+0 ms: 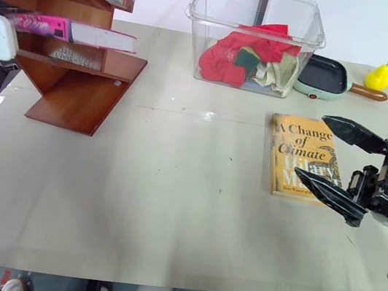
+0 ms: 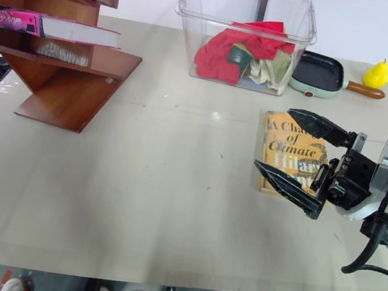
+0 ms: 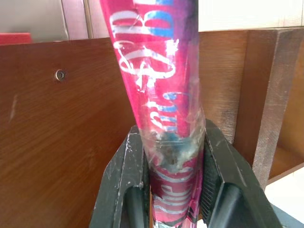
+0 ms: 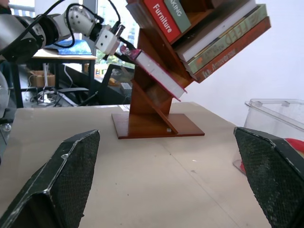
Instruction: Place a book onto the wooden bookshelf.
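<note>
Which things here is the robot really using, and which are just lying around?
Using:
- pink book, held above a shelf board
- wooden bookshelf
- left gripper, shut on the book's spine

Lying about:
- yellow book
- clear bin of cloths
- small pan
- yellow pear

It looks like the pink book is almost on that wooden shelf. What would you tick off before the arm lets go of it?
1. The left pincer grips the pink book at its spine end: ok.
2. Book lies flat on a board of the wooden bookshelf: not yet, the head views show a gap under it, and from the right wrist view it seems to lean with the slanted shelf.
3. Book pushed fully in, so it cannot slide out: cannot tell.
4. Red books above are clear of it: ok.
5. Right pincer open, holding nothing, above the yellow book, away from the shelf: ok.
</note>
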Tool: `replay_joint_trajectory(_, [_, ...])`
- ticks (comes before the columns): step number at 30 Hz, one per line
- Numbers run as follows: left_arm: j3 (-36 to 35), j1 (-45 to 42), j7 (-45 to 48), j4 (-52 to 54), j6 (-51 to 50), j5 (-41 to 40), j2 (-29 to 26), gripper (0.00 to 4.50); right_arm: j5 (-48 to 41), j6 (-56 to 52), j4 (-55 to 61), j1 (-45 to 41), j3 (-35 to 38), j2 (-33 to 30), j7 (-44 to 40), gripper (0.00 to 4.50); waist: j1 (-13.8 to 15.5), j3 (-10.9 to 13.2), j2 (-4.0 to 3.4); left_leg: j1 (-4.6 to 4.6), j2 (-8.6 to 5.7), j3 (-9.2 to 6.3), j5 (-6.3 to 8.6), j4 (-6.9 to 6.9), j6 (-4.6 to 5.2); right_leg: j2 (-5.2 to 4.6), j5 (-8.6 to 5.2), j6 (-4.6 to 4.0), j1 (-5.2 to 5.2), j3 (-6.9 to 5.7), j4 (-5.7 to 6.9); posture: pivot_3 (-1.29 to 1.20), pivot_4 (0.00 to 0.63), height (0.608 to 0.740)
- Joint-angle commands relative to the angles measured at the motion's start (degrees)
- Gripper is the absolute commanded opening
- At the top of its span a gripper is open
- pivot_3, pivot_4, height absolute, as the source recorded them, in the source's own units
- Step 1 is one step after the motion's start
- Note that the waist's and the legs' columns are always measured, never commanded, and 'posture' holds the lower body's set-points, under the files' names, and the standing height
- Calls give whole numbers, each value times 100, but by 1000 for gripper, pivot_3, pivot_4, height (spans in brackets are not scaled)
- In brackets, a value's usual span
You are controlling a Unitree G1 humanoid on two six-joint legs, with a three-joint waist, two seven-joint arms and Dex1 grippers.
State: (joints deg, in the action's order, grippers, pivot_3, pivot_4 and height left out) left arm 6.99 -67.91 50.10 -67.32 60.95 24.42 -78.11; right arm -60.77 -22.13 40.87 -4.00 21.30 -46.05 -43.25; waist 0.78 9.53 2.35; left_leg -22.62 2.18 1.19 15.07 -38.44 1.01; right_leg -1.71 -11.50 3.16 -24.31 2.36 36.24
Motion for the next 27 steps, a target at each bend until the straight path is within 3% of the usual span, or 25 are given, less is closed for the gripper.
replay_joint_trajectory(1, [-51,-70,319,-339,-191,-215,-70,1822,-41,3,-37,-346,9,21,112,4500,-40,2,-3,6,1,2,0,-2,0,1,-1,-1,0,1,11,0,150,740])
replay_joint_trajectory(4, [-172,-107,389,-355,-114,-414,-102,3288,-16,-37,-134,-535,-77,55,126,4500,-90,-1,9,18,9,9,-2,-8,1,9,-22,-8,-1,7,31,0,150,740])
replay_joint_trajectory(6, [-401,-2,966,-333,-35,-956,-119,4200,24,-20,-229,-609,-136,81,24,4500,-105,-1,9,20,11,9,-2,-9,0,9,-20,-13,1,7,35,0,150,740])
replay_joint_trajectory(7, [-515,75,1268,-308,-31,-1235,-130,4444,49,-9,-284,-642,-166,93,-35,4500,-117,-1,9,19,11,10,-2,-9,0,8,-15,-21,0,8,35,0,150,740])
replay_joint_trajectory(12, [-1501,903,3303,243,-516,-3207,-258,4444,207,59,-811,-962,-384,180,-469,4500,-161,-1,10,3,7,18,-2,-10,0,-1,-12,-28,-10,8,30,0,150,740])
replay_joint_trajectory(16, [-2404,2373,4151,1154,-722,-4499,-302,4444,429,136,-1343,-1244,-566,261,-914,4500,-174,1,5,-18,10,24,-1,-11,0,-8,-1,-9,-38,13,41,0,150,740])
replay_joint_trajectory(19, [-3036,3248,3855,1578,-636,-4728,-345,4444,604,181,-1661,-1427,-701,353,-1194,4500,-166,1,4,-13,12,24,-1,-9,0,-9,-4,-13,-42,12,50,0,150,740])
replay_joint_trajectory(22, [-3712,4178,3561,2844,-1334,-5153,-97,4444,722,188,-1872,-1551,-719,377,-1416,4500,-140,1,5,-14,13,17,-2,-11,0,-5,-6,-16,-42,5,52,0,150,740])
replay_joint_trajectory(25, [-4188,5366,2878,5180,-2893,-5627,399,4444,953,162,-2047,-1560,-694,294,-1467,4500,-112,-1,-15,-13,22,22,-2,-13,0,-20,-14,-28,-37,5,52,0,150,740])
replay_joint_trajectory(27, [-3684,5860,1593,7500,-4404,-6453,663,4444,1609,81,-2106,-1417,-903,82,-1208,4500,-80,-2,-12,-15,22,33,-2,-20,0,-33,-17,-26,-31,4,50,0,150,740])
